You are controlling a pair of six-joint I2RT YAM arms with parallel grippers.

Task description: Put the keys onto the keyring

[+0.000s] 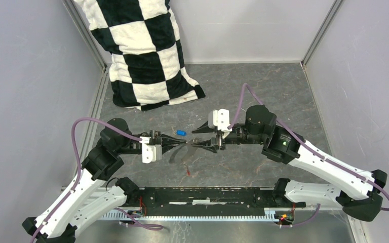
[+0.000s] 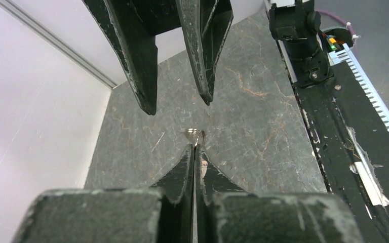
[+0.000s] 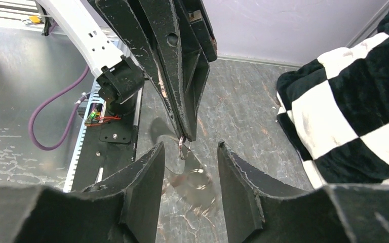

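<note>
With the keyring (image 3: 183, 147) clamped in the left end effector (image 2: 195, 149) and the right end effector (image 3: 190, 149) spread apart, the keyring was judged due for handover to the right one.

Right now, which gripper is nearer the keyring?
Left. The left gripper has its fingers shut on the keyring, which sticks out at their tips. The right gripper faces it with its fingers open, just short of the ring and not touching it.

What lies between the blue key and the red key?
In the top view, the left gripper and right gripper nearly meet tip to tip over that stretch; the left pinches the small keyring.
</note>
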